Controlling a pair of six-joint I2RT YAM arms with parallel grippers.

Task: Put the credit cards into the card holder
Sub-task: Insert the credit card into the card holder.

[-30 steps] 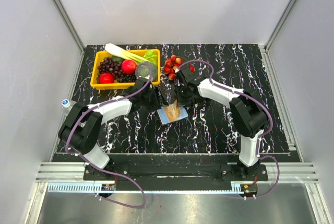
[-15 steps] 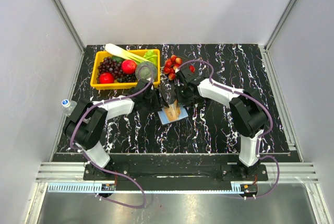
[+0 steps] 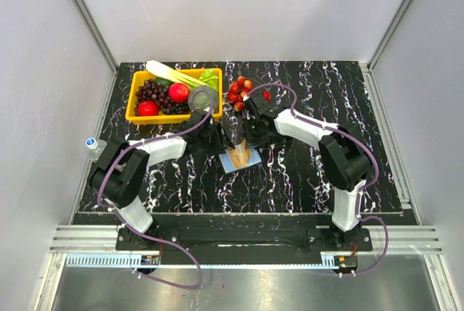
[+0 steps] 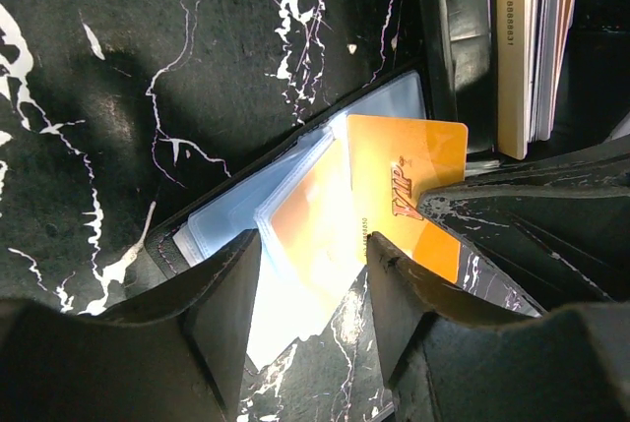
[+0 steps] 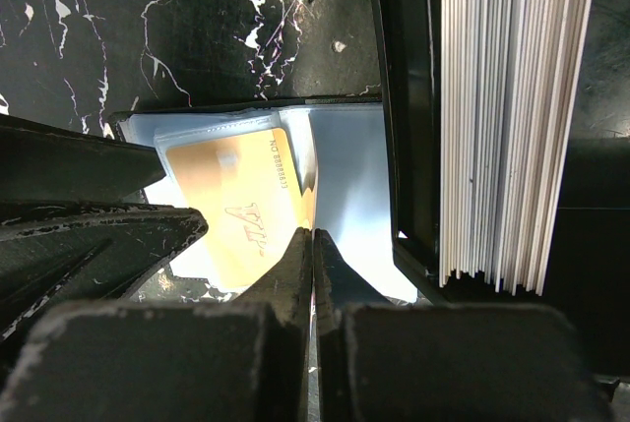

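The card holder (image 3: 230, 162) lies open at mid-table, its light-blue sleeves up; it also shows in the left wrist view (image 4: 226, 225) and the right wrist view (image 5: 354, 186). One orange credit card (image 4: 310, 230) sits in a sleeve. A second orange card marked VIP (image 5: 231, 206) lies tilted over the sleeves, also seen in the left wrist view (image 4: 404, 181). My right gripper (image 5: 312, 250) is shut on that card's edge. My left gripper (image 4: 310, 289) is open, its fingers astride the holder's near edge.
A deeper black tray (image 5: 409, 117) with a stack of several white and tan cards (image 5: 512, 117) stands right beside the holder. A yellow basket (image 3: 129, 112) of fruit and a pile of small red fruit (image 3: 239, 92) lie behind. A bottle (image 3: 91, 144) stands at the left edge.
The left arm's elbow has swung a little to the right and its gripper has settled at the holder. The right gripper and VIP card have hardly moved.
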